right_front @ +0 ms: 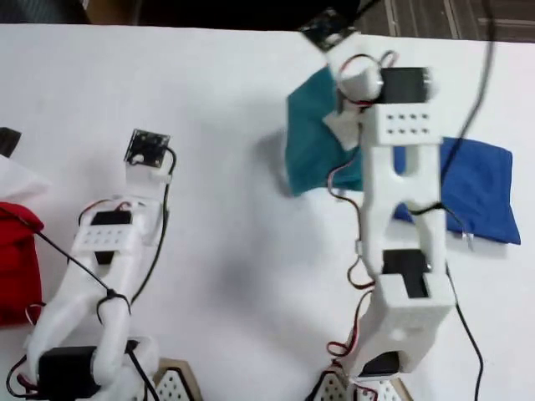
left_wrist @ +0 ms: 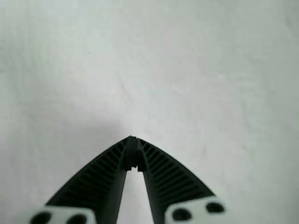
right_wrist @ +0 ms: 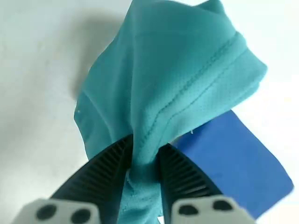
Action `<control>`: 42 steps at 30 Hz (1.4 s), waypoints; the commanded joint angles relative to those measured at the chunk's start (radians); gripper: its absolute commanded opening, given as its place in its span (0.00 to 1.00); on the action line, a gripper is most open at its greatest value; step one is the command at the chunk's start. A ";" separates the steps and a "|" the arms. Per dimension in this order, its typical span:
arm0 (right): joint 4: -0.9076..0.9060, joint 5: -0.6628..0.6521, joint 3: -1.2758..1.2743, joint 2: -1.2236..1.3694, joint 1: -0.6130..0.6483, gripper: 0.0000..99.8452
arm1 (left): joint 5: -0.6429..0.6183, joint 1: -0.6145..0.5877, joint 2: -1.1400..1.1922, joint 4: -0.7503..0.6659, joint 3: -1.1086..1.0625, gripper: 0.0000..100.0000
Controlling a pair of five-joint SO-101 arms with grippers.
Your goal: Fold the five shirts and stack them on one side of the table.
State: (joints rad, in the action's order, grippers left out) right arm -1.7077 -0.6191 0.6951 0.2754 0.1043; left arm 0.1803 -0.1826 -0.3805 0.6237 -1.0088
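- Table [right_front: 234,251]: white surface that carries both arms and all the cloth.
- White cloth [right_front: 15,180]: at the far-left edge, rumpled, cut off by the frame. It lies just beyond the red shirt.
- Red shirt [right_front: 17,263]: at the left edge, partly out of frame, nearer than the white cloth. A thin black wire [right_front: 58,251] from the left arm crosses its far-right corner.
- Left arm [right_front: 100,251]: near-left part of the table, just right of the red shirt.
- Left gripper [left_wrist: 132,140]: clenched, tips meeting with nothing between them, above bare table.
- Teal shirt [right_front: 308,142]: far centre-right of the table, bunched and lifted on one side. A stitched hem runs across the raised fold [right_wrist: 187,88]. The fabric is a fine knit, and its lower part still rests on the table.
- Right gripper [right_wrist: 142,151]: grasping the teal shirt, a gathered ridge of fabric pinched between the ribbed black fingers [right_wrist: 110,165].
- Right arm [right_front: 401,167]: stretched from near to far. It covers the place where the teal shirt and the blue shirt meet.
- Blue shirt [right_front: 481,188]: right side of the table, folded flat into a rectangle. In the right wrist view the teal fabric hangs over one corner of it [right_wrist: 233,168].
- Black cable [right_front: 483,75]: runs from the far edge down over the blue shirt.
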 commanded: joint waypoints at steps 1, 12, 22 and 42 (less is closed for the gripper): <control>-0.004 -0.011 -0.041 -0.148 -0.071 0.02 | -0.009 -0.008 -0.006 -0.015 0.010 0.03; 0.004 -0.146 -0.339 -0.444 -0.337 0.02 | -0.011 -0.008 -0.002 -0.017 0.008 0.03; 0.160 -0.264 -0.468 -0.441 -0.512 0.02 | -0.011 -0.008 0.000 -0.017 0.008 0.03; 0.300 -0.316 -0.071 0.143 -0.621 0.02 | -0.011 -0.006 0.000 -0.017 0.007 0.03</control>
State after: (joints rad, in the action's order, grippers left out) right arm -1.3886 -0.9291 0.4895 0.3552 -0.5063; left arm 0.1803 -0.1841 -0.3790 0.6237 -1.0088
